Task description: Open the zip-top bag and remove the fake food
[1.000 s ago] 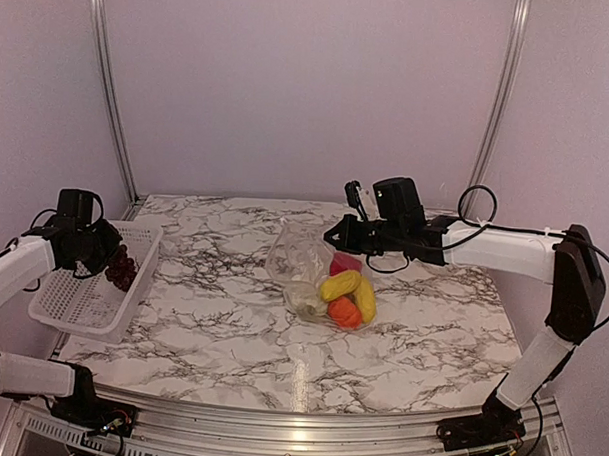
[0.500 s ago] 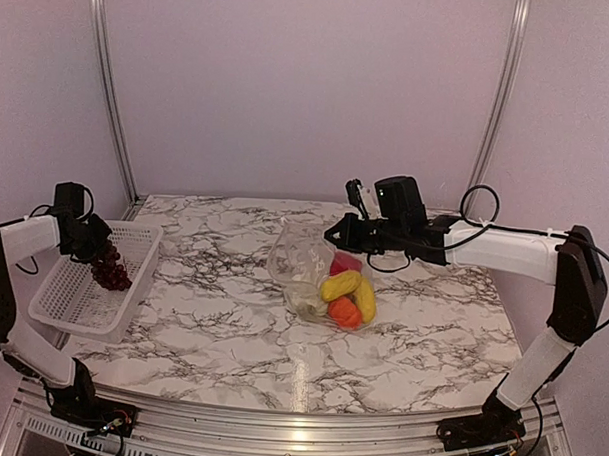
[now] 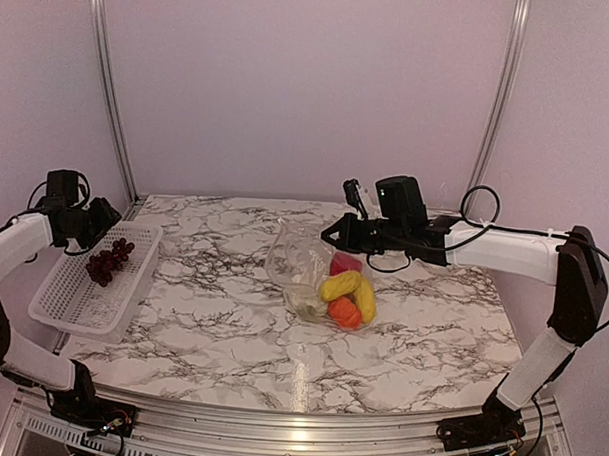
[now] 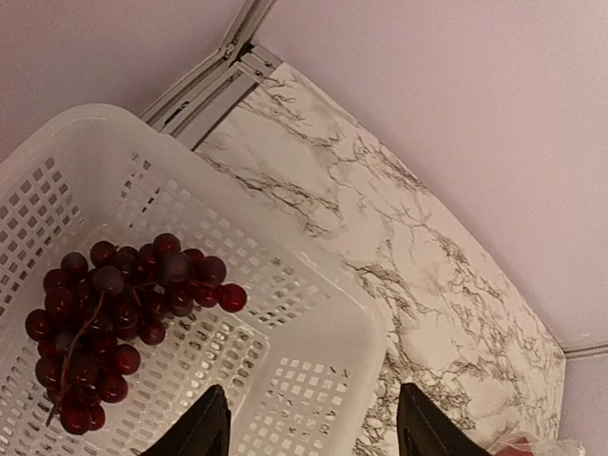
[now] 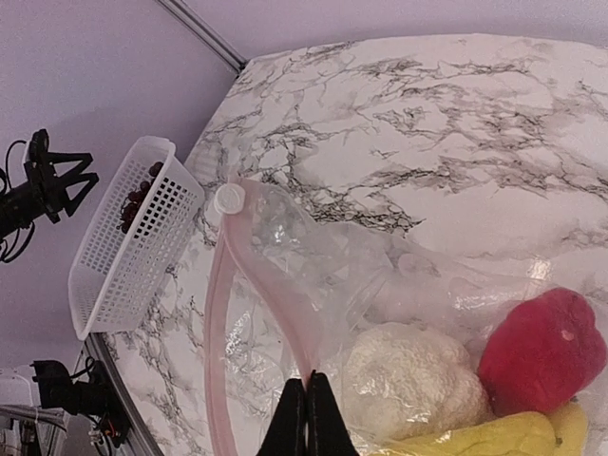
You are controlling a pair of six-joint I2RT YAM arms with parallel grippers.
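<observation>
From the top camera, the left gripper [image 3: 97,219] hovers over the far end of the basket [image 3: 67,305] at the left edge of the table [image 3: 221,330], and the grapes [image 3: 105,262] lie inside it. The zip-top bag [image 3: 296,256] sits mid-table holding a red piece [image 3: 343,261], yellow pieces [image 3: 343,285], an orange fruit [image 3: 344,311] and the cauliflower [image 3: 304,301], and the right gripper [image 3: 331,234] meets its far upper edge. In the left wrist view that pincer's fingers are spread wide with nothing between them, above the grapes, so I judge the arm free to travel right for another piece. In the right wrist view the right fingers are pinched fully together on the bag's rim beside the pink zip strip [image 5: 220,313], with the mouth gaping leftward. To do it well, I think: hold that rim lifted and steady, enter through the opening from the left, and take the cauliflower nearest the mouth without snagging plastic.
</observation>
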